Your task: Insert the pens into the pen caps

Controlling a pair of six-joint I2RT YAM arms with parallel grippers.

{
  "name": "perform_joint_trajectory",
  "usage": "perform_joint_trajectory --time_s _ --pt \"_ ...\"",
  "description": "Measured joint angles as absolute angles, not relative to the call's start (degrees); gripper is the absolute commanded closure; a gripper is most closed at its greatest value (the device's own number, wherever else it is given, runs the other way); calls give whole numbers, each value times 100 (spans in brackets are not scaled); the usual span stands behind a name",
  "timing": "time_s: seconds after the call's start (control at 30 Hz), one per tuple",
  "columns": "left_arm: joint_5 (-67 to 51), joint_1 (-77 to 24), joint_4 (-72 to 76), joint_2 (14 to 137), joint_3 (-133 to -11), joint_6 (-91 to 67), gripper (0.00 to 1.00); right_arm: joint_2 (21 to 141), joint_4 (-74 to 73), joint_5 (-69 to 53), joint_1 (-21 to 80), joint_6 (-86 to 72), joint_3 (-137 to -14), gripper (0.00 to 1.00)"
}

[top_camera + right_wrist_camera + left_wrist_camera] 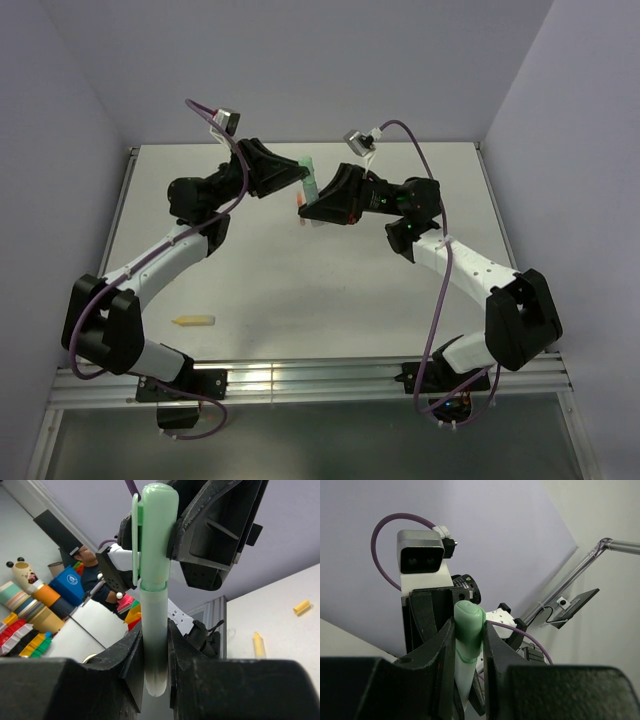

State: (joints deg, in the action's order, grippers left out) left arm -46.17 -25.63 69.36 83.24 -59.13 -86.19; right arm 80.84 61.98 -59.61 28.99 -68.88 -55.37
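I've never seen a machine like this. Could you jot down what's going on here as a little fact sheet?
Left claw: shut on the green cap, held in the air
Right claw: shut on the green pen
Fit: the green cap sits on the green pen's end, in line with it
Yellow pen: lying on the table
Yellow cap: loose on the table, apart from the yellow pen

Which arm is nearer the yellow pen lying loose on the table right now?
Left. The left arm's forearm and elbow lie just left of the yellow pen; the right arm sits across the table. Left gripper clamps the green cap, right gripper the green pen.
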Motion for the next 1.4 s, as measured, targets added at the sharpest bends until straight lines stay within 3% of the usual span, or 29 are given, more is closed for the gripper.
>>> perform_joint_trajectory --time_s 0.7,1.4 --pt "-4263 -3199 6768 7804 -5850 -7699 100 8049 7658 -6281 2985 -7741 -5496 100" --pt "-3791 -3695 5752 7188 -6027 -6351 100 8073 7861 -6622 3052 -7688 -6095 100"
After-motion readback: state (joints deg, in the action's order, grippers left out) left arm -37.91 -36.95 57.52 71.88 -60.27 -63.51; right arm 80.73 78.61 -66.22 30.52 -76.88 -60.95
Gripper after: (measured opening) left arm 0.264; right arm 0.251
